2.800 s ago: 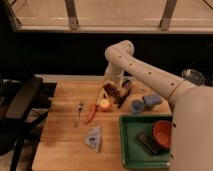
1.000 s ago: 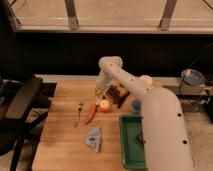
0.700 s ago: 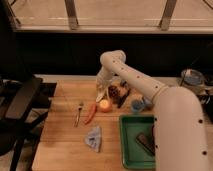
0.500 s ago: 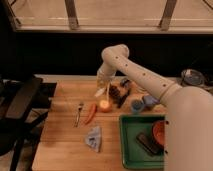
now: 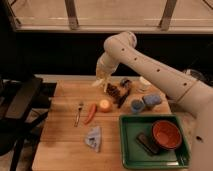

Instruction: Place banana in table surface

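Note:
My gripper [image 5: 102, 79] hangs from the white arm over the back middle of the table surface [image 5: 60, 145], a light-brown wooden top. It is shut on nothing that I can see, its slim pale fingers pointing down, well above the wood. Straight below and slightly toward the front lie the round yellow-orange fruit [image 5: 104, 105] and the orange-red carrot [image 5: 91, 113].
A fork [image 5: 78, 113] lies left of the carrot and a grey-blue cloth [image 5: 93, 138] near the front. A dark brown pile [image 5: 118, 92], blue cups [image 5: 136, 105] and a green tray [image 5: 129, 150] with a red bowl [image 5: 166, 134] stand to the right. A black chair [image 5: 20, 102] stands to the left.
The gripper was lower over the fruit and carrot a second ago. It has since risen at a slant.

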Robot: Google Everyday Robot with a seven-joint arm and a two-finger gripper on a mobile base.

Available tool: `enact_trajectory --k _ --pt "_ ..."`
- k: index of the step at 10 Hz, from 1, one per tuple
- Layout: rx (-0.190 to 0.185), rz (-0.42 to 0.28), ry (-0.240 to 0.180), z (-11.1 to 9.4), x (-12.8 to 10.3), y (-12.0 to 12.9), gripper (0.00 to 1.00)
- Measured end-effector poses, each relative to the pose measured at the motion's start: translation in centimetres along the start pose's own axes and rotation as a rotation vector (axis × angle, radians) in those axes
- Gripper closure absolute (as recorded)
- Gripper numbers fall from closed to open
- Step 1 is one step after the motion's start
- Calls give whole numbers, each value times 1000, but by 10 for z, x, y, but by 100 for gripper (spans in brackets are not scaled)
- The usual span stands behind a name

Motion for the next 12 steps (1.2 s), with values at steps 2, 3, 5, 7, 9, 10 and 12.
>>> enact_trajectory --k 2,3,5,7,9,10,12 --pt "21 -27 5 0 -4 -10 100" --pt "29 -40 -3 6 -5 -12 100" --pt "41 -69 -37 24 -6 -19 100" --pt "41 -98 -89 48 -5 -26 100" --pt "66 -106 -160 79 -5 -26 100" --pt "86 -97 -192 95 -3 -22 100" --pt "135 -79 -253 123 2 -11 100"
